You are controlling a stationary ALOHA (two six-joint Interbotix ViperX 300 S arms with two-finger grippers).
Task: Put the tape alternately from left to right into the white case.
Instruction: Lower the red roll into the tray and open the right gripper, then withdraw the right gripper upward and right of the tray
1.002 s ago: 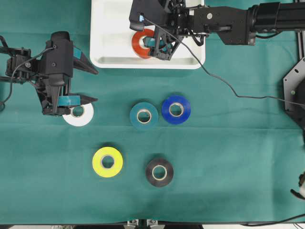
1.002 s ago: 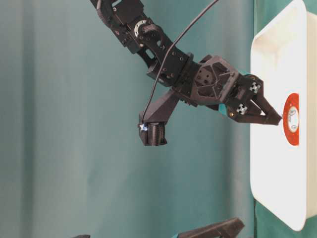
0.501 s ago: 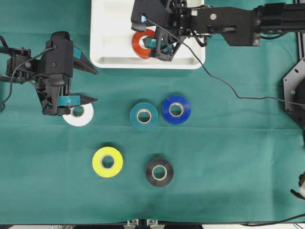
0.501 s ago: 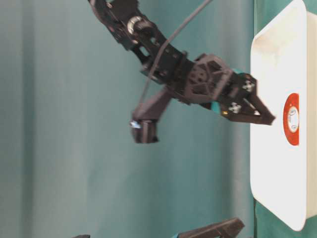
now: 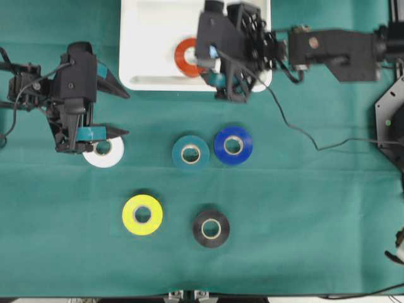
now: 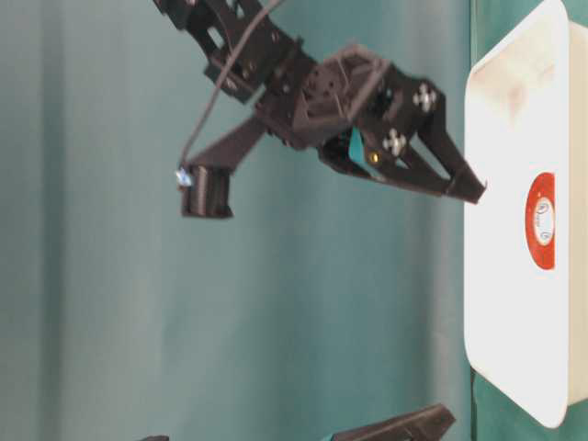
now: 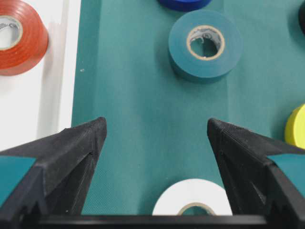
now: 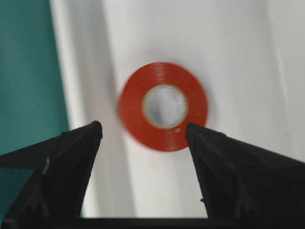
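**Six rolls: five on the cloth, one in the case**

Nearest lie the yellow roll and black roll; then white roll, teal roll, blue roll. Farthest, the red-orange roll lies flat in the white case. Left gripper and right gripper both gape wide, empty.

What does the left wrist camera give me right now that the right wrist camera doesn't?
Only the left wrist view shows the rolls not yet in the case: the teal roll ahead on the green cloth, the white roll low between the open jaws of the left gripper, and edges of the blue roll and yellow roll.

Only the right wrist view shows the right gripper, open and empty above the tray.

Both show the red-orange roll lying flat inside the white case.
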